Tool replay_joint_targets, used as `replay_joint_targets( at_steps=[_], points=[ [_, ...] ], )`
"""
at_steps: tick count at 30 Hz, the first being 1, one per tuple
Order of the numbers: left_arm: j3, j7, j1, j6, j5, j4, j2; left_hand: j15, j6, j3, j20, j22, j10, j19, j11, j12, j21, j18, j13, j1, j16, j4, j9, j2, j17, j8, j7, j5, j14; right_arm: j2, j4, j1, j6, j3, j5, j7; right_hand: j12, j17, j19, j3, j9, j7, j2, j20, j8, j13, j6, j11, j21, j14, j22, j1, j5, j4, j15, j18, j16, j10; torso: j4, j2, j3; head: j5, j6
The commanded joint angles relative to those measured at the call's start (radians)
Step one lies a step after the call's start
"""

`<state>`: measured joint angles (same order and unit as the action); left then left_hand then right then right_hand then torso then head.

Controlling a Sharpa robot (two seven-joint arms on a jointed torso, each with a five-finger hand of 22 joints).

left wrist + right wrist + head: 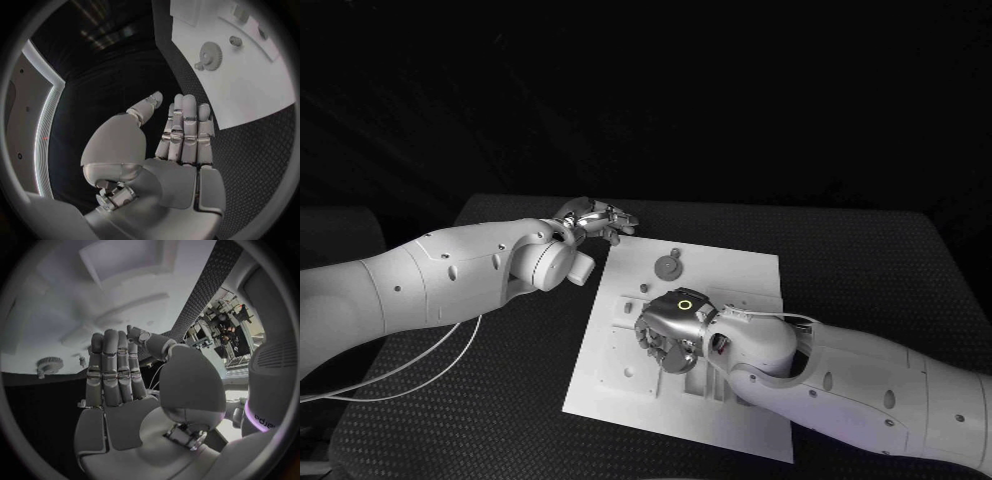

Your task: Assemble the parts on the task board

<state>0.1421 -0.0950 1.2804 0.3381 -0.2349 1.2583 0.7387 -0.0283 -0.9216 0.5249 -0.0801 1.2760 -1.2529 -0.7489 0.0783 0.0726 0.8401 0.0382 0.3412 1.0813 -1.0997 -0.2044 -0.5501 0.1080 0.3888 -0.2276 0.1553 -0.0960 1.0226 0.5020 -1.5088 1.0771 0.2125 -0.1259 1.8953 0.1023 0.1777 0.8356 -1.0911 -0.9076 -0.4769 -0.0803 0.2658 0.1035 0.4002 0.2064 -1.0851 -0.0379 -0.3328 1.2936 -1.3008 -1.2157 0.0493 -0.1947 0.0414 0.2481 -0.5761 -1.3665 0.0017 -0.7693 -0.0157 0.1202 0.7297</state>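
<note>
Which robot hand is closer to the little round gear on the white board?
Left, narrowly. The left hand hovers off the task board's far corner, just beyond the gear. The right hand is over the board's middle, on the gear's near side.

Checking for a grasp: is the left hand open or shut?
Open. The left hand holds nothing; its fingers are stretched out straight, off the board's edge.

White-shelled arms; silver segmented left hand (599, 219), right hand (669, 328) bearing a green ring light; possibly thin white cables.
</note>
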Motion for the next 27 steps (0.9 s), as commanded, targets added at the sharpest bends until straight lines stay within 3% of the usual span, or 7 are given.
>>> replay_joint_targets(
  at_steps=[1,20,27],
  points=[
    [-0.001,-0.009,0.001,-0.007,0.005,0.003,-0.001,0.001,0.003,-0.002,-0.044,0.001,-0.002,-0.008,0.001,0.001,-0.004,-0.008,0.002,-0.010,0.003,-0.005,0.002,0.004,0.002,-0.005,0.004,-0.006,0.007,-0.001,0.003,-0.004,-0.011,0.000,0.015,-0.012,-0.004,0.001,-0.005,0.004,-0.002,-0.006,-0.010,-0.003,0.000,0.001,0.002,-0.002,-0.003,-0.001,-0.001,-0.002,0.000,-0.002,0.006,0.014,-0.005,-0.007,-0.0003,0.001,0.0014,0.005,0.003],
    [-0.001,-0.007,0.001,-0.012,0.005,0.005,-0.002,0.001,0.004,-0.003,-0.044,0.001,-0.002,-0.008,0.001,0.001,-0.004,-0.009,0.002,-0.012,0.004,-0.005,0.002,0.005,0.002,-0.005,0.004,-0.006,0.007,-0.011,0.021,-0.008,-0.016,-0.001,0.017,-0.016,-0.004,0.002,-0.005,0.006,-0.003,-0.006,-0.012,-0.003,-0.001,0.002,0.002,-0.002,-0.002,-0.001,-0.002,-0.001,0.000,-0.004,0.006,0.014,-0.005,-0.007,-0.0020,0.000,-0.0001,0.017,0.009],
    [-0.001,-0.006,0.001,-0.013,0.005,0.004,-0.002,0.001,0.005,-0.003,-0.044,0.001,-0.001,-0.009,0.001,0.000,-0.005,-0.008,0.002,-0.012,0.004,-0.005,0.003,0.005,0.002,-0.005,0.005,-0.006,0.007,-0.021,0.030,-0.010,-0.019,-0.005,0.017,-0.016,-0.005,0.002,-0.005,0.006,-0.003,-0.006,-0.013,-0.003,-0.001,0.003,0.002,-0.002,-0.002,-0.001,-0.002,0.000,0.000,-0.005,0.006,0.014,-0.005,-0.007,0.0003,0.001,-0.0001,0.016,0.012]
  ],
)
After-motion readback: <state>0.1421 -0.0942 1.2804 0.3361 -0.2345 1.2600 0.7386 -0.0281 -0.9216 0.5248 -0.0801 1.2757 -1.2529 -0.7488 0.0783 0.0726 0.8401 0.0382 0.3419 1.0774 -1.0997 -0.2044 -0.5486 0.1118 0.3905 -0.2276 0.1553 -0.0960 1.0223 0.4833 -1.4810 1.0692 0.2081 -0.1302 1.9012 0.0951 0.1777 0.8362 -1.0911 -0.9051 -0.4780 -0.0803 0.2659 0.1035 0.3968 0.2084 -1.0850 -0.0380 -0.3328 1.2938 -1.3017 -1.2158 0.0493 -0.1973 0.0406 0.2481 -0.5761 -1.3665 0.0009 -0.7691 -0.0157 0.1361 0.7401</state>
